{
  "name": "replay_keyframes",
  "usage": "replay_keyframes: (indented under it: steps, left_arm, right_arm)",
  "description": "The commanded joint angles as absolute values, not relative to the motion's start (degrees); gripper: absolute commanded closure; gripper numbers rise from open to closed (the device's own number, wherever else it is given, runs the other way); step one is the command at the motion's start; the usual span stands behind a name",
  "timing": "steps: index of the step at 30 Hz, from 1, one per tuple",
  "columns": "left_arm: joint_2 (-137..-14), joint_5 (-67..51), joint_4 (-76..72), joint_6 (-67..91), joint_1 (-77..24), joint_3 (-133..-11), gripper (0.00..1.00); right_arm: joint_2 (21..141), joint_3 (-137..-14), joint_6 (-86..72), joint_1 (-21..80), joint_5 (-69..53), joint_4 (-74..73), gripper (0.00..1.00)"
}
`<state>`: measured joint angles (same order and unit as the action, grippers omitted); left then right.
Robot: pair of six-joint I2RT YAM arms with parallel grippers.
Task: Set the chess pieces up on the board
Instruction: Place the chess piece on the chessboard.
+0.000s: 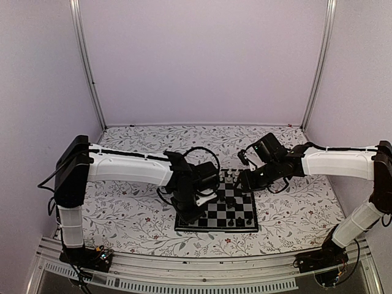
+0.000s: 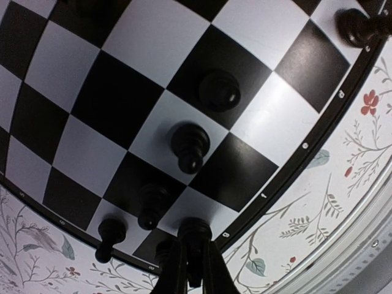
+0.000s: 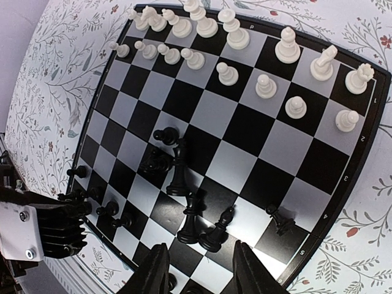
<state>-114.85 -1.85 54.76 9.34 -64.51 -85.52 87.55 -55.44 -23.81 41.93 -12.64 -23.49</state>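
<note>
Top: left gripper (image 1: 195,208) low over left side of board (image 1: 242,211), right gripper (image 1: 244,179) at its far edge.

Left wrist: clamped on a black piece (image 2: 195,236) at the board rim. Neighbouring black pieces (image 2: 151,205) just beside it. Risk of toppling them on release, since spacing is tight.

Right wrist: jaws spread and holding nothing, above loose black pieces (image 3: 177,177) mid-board. Straight descent likely to clip the tall ones. White pieces (image 3: 236,38) ranked along the far side.

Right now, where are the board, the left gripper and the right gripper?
board (image 3: 245,131), right wrist view, a bare square mid-board.
left gripper (image 2: 193,254), left wrist view, between fingertips closed on a black piece (image 2: 195,229).
right gripper (image 3: 201,257), right wrist view, midway between its open fingertips.
</note>
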Motion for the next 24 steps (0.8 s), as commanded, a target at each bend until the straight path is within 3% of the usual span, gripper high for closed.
replay_keyframes:
  steps: [1,14,24]
  left_arm:
    - [-115.2,-2.4,54.6,8.5,-65.2,-86.7,1.0]
    - [-109.2,-0.5,54.5,7.9,-64.7,-86.9,0.7]
    - [-103.3,-0.2,48.0,7.3,-58.9,-89.4,0.61]
  right_arm:
    - [86.8,-55.2,-24.2,41.6,-13.0,-22.4,0.62]
    - [86.2,-56.4,-23.7,41.6,-11.9,-22.7,0.62]
    - [85.9,-59.3,-22.2,41.6,-11.3,-25.3,0.62]
